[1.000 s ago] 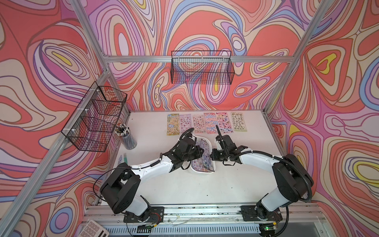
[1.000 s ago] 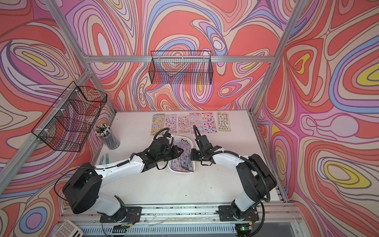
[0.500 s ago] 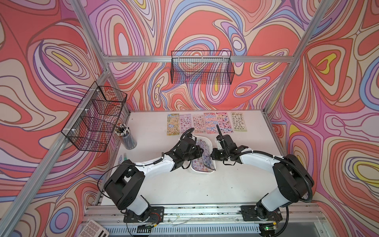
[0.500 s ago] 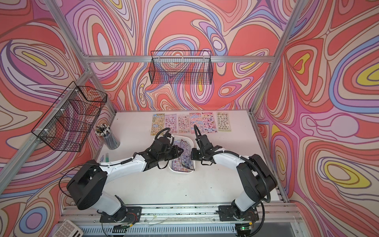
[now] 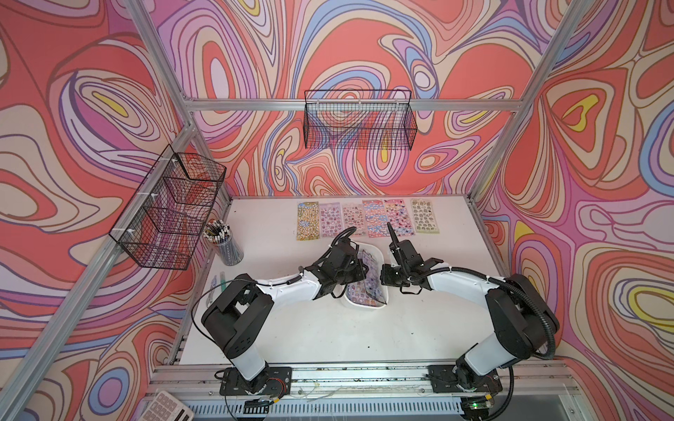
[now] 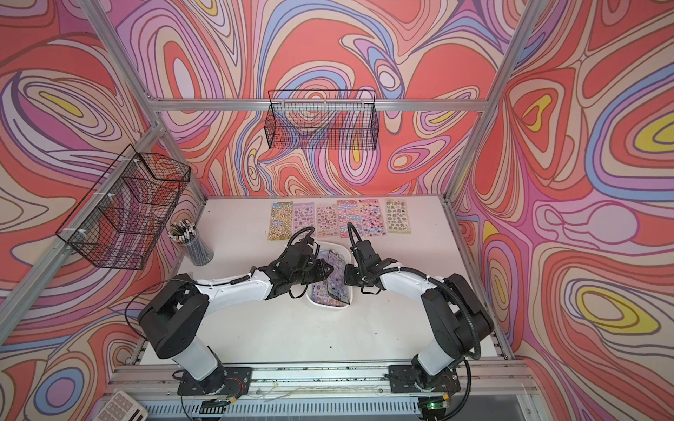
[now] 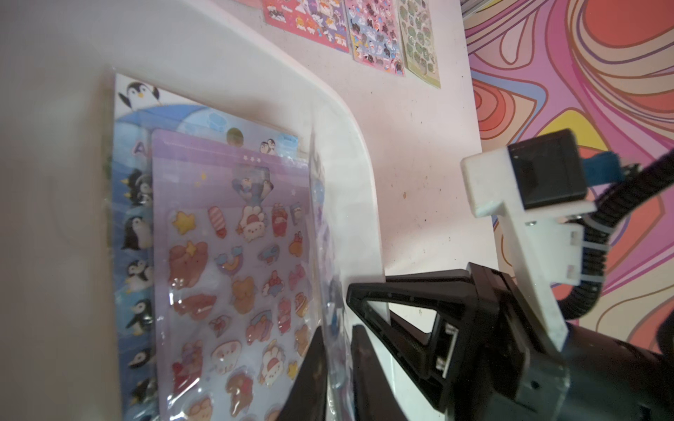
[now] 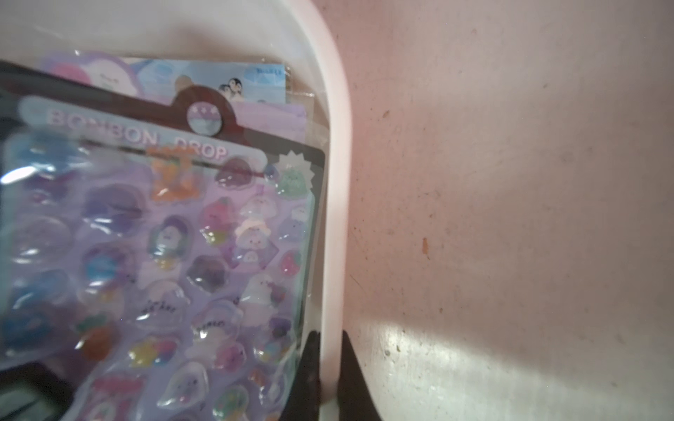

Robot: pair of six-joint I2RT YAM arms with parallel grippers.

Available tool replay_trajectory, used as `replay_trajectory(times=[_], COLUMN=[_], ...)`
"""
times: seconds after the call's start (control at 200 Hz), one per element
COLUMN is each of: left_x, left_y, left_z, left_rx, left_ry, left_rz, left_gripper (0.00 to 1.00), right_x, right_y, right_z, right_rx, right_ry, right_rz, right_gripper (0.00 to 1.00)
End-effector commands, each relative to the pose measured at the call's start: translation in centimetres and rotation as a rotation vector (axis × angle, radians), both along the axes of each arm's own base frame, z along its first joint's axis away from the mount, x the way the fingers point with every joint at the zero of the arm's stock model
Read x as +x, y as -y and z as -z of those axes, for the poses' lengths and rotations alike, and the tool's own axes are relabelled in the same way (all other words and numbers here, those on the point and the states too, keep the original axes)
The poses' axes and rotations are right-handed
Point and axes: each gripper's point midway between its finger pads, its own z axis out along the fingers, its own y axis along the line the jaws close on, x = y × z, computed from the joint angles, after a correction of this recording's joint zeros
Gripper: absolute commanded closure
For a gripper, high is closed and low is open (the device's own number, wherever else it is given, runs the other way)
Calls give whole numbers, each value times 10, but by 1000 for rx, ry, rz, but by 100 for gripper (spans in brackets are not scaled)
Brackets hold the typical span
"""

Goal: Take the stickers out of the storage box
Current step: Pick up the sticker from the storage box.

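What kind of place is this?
Likely a robot test cell, not a real desk: aluminium frame with printed swirl walls, two arms bolted to a front rail, sticker sheets laid out on a white table.

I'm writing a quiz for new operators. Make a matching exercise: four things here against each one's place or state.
Things: 1 left gripper; 2 right gripper; 3 row of six printed sticker sheets; 4 clear cup of pencils.
States: A flat at far edge of white table; B shut on rim of white plastic storage box; C upright near black wire side basket; D pinching raised black-edged sticker sheet.
Pairs: 1-D, 2-B, 3-A, 4-C.
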Motion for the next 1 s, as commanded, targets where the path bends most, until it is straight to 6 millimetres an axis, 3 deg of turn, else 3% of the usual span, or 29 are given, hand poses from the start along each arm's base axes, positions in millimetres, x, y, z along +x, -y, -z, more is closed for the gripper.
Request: replay_trajectory(times=[0.0,0.17,0.416,0.626,0.996], left_x=[10,6,2,1,0], left_y=[-9,-12,-16,-12,-21], left_z=[7,10,15,13,2], left_rx=[69,99,140,150,213], left_ry=[26,13,-2,-2,32], left_rz=[-25,-10,-3,8,-2], left_gripper=[78,67,62,77,87], right_x=[-11,-10,-10,-12,-13], right_y=[3,2,2,3,3], right_z=[6,6,8,10,12], right_rx=[-28,-26,-27,-24,-23], right_ry=[-30,-28,-29,-32,-33], right_rz=[-34,-36,-37,-35,-34], right_gripper=[100,100,100,100,100])
